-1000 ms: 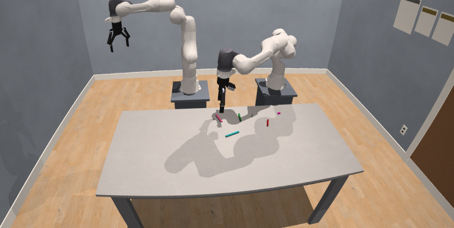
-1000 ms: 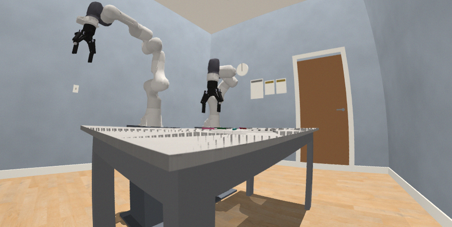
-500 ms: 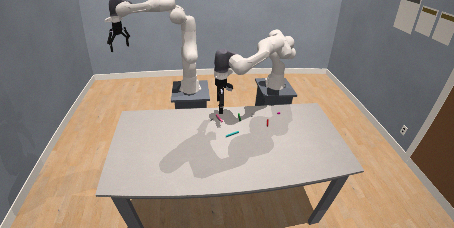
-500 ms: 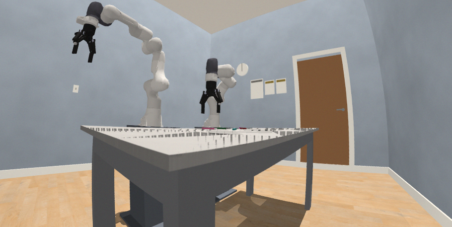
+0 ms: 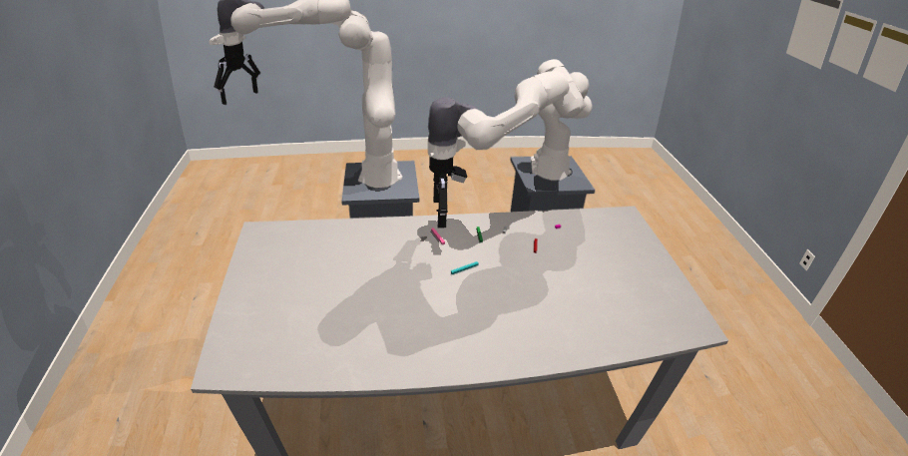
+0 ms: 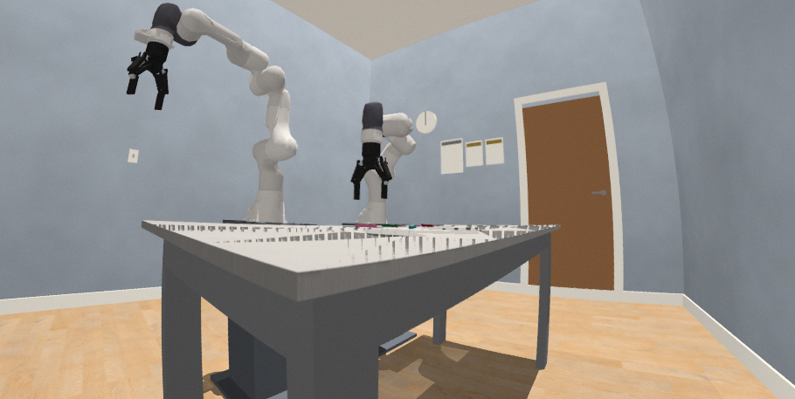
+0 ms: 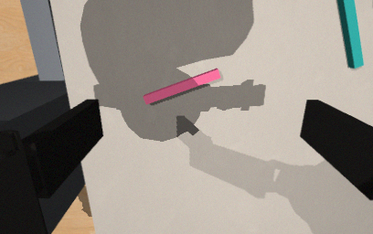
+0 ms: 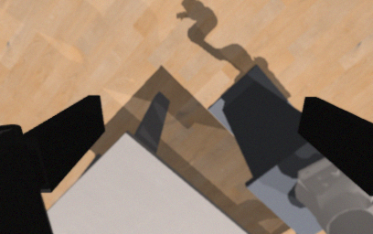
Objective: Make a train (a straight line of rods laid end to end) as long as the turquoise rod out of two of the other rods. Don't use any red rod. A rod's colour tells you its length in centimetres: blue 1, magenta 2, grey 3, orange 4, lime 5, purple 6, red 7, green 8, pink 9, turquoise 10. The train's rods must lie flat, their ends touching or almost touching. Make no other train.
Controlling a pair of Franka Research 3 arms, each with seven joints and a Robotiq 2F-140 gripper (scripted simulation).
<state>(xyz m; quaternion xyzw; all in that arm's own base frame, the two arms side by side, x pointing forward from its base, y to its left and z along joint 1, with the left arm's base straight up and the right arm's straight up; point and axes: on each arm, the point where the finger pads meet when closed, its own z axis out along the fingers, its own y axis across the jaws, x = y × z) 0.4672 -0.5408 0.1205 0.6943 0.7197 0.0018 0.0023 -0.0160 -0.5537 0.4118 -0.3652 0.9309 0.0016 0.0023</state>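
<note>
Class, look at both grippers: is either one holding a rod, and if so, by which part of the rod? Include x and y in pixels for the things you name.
Nothing is held: the left gripper [image 5: 452, 225] [image 6: 370, 197] [image 7: 201, 118] and the right gripper [image 5: 238, 97] [image 6: 145, 100] [image 8: 201, 114] are both open.
</note>
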